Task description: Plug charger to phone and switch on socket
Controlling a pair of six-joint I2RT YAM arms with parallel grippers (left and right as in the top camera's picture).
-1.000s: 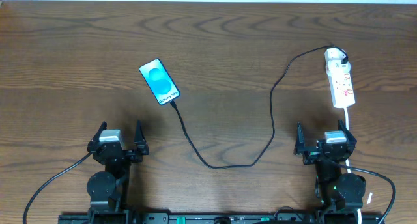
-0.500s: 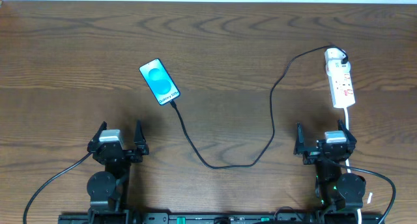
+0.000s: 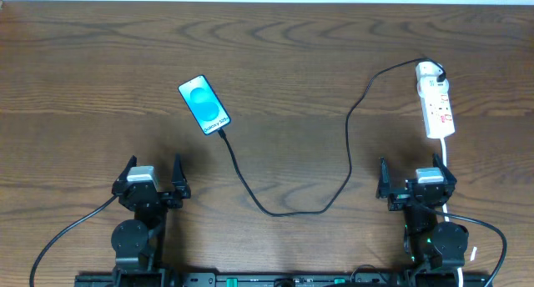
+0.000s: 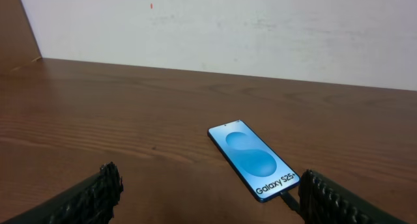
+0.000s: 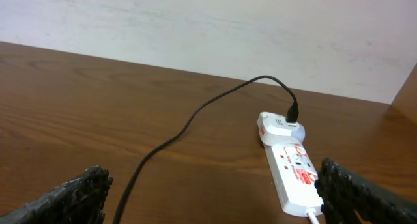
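Observation:
The phone [image 3: 204,104] lies face up on the wooden table, blue screen lit; it also shows in the left wrist view [image 4: 254,159]. The black charger cable [image 3: 288,210] has its tip in the phone's near end and loops right and up to the adapter on the white socket strip [image 3: 436,108]. The strip and cable also show in the right wrist view, strip [image 5: 292,175] and cable [image 5: 195,113]. My left gripper [image 3: 152,180] is open and empty, near the front edge below the phone. My right gripper [image 3: 415,183] is open and empty, just in front of the strip.
A white lead [image 3: 447,158] runs from the strip's near end past my right gripper. A black robot cable [image 3: 71,229] trails at the front left. A pale wall [image 4: 260,28] stands behind the table's far edge.

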